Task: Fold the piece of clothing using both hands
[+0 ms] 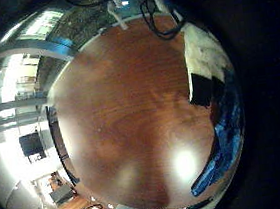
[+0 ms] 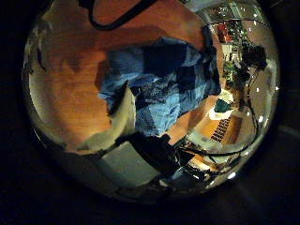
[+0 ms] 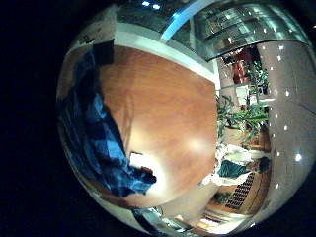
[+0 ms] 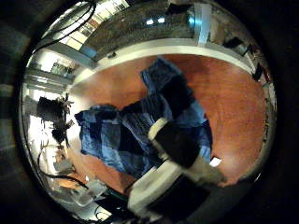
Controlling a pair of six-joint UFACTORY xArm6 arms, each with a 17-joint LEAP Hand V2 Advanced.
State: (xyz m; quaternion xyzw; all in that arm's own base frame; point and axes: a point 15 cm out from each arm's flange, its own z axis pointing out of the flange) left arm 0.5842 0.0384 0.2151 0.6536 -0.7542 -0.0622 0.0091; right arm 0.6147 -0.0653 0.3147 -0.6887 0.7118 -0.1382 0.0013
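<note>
A checked garment (image 2: 159,80) lies loosely spread and rumpled on the wooden table (image 2: 66,89). In the left thumb side palm view my left hand (image 2: 120,117) reaches a relaxed finger out above the cloth without gripping it. In the right thumb side palm view the garment (image 4: 131,126) lies below my right hand (image 4: 182,149), whose finger stretches straight over it and holds nothing. The left little finger side palm view shows the cloth's edge (image 1: 226,126) beside that hand's finger (image 1: 203,53). The right little finger side palm view shows the garment (image 3: 99,138) on the table.
Bare wooden tabletop (image 1: 120,107) spreads wide beside the garment, and also shows in the right little finger side palm view (image 3: 168,109). The table's far edge (image 4: 177,49) runs behind the cloth. Room furniture stands beyond the table.
</note>
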